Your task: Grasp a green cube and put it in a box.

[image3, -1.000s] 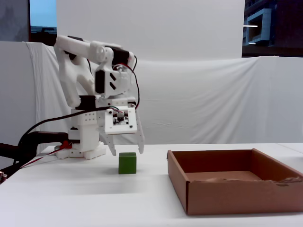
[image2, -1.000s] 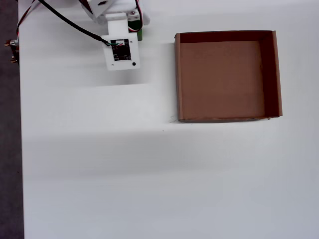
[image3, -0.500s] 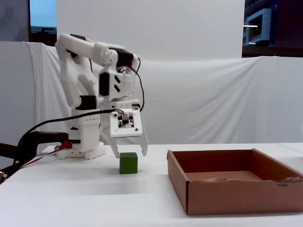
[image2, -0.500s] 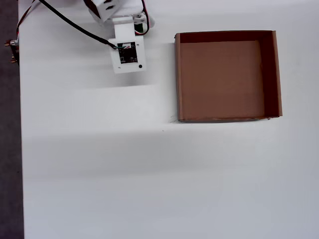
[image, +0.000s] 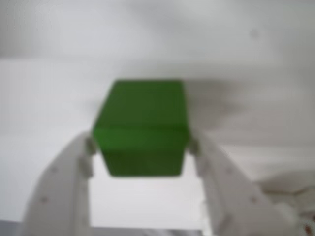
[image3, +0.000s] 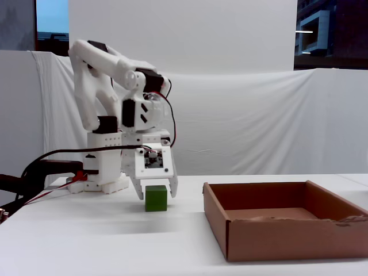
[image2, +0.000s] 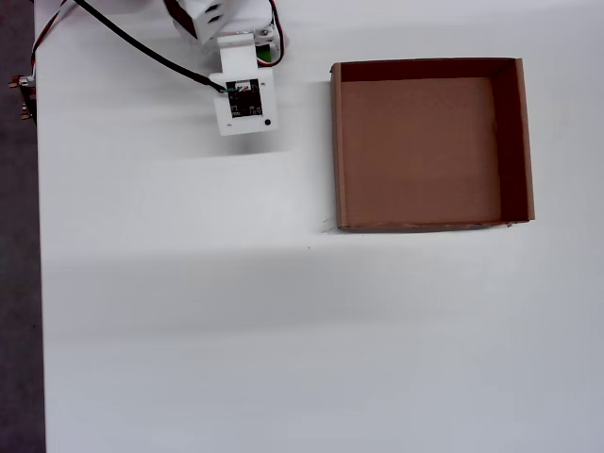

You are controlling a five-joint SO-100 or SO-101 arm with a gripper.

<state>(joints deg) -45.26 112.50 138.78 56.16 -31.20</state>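
Cube placement first: the green cube [image3: 156, 198] rests on the white table [image3: 103, 241], close in front of the arm's base and to the left of the box [image3: 287, 227] in the fixed view, with a clear strip of table between the two. In the wrist view the green cube [image: 142, 127] sits between the two white fingers [image: 66, 187], whose tips reach its lower side faces on both sides. That view is blurred, so whether the tips already bear on the cube or stand a hair off cannot be told; the claw reads as spread about the cube's width around it, not lifted. The gripper [image3: 157, 192] hangs straight down over the cube, its tips low beside it. In the overhead view the arm's wrist covers the cube almost wholly, with only a sliver of green showing at its edge, and the box [image2: 429, 222] lies empty to the right. Judgement: the grasp step is in hand and nothing has been carried. The next move calls for a firm closing on the cube, a lift high enough to clear the box's near wall, then travel rightward over the brown floor before release.
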